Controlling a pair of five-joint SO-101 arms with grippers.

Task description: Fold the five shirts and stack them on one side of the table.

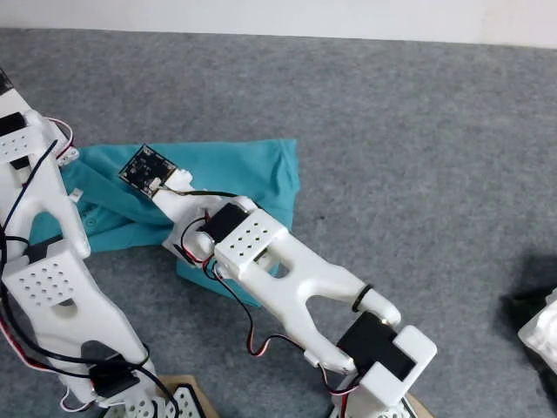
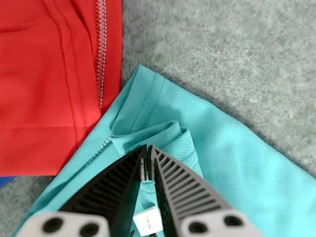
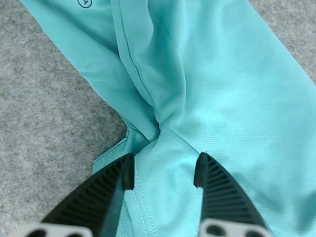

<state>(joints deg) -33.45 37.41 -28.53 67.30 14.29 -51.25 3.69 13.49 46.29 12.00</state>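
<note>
A teal shirt [image 1: 235, 174] lies crumpled on the grey table, left of centre. In the left wrist view my left gripper [image 2: 146, 170] is shut on a raised fold of the teal shirt [image 2: 222, 163], close to its seam and a small white label [image 2: 147, 219]. A red shirt [image 2: 44, 79] lies flat just beside that corner. My right gripper [image 3: 165, 170] stands open low over the teal shirt [image 3: 222, 89], with a bunched ridge of cloth between its fingers. In the high view the right arm [image 1: 287, 270] reaches over the shirt from the front, and the left arm [image 1: 48, 261] stands along the left edge.
The grey table [image 1: 418, 131] runs bare to the right and back. A dark cloth [image 1: 522, 309] and a white object [image 1: 544, 331] sit at the right edge. A blue sliver [image 2: 5, 181] peeks out under the red shirt.
</note>
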